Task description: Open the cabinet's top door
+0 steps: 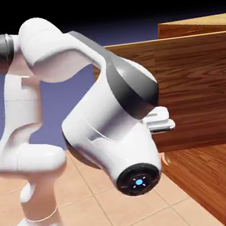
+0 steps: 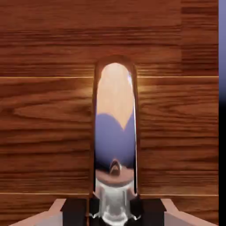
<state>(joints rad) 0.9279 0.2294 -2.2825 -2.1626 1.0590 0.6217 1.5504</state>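
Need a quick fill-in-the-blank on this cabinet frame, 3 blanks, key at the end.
1. In the hand view, the shiny handle sits ____ the two fingertips of the claw.
2. The top door is swung ____ from the cabinet.
3. The floor is covered in ____.

Missing words: between; open; tiles
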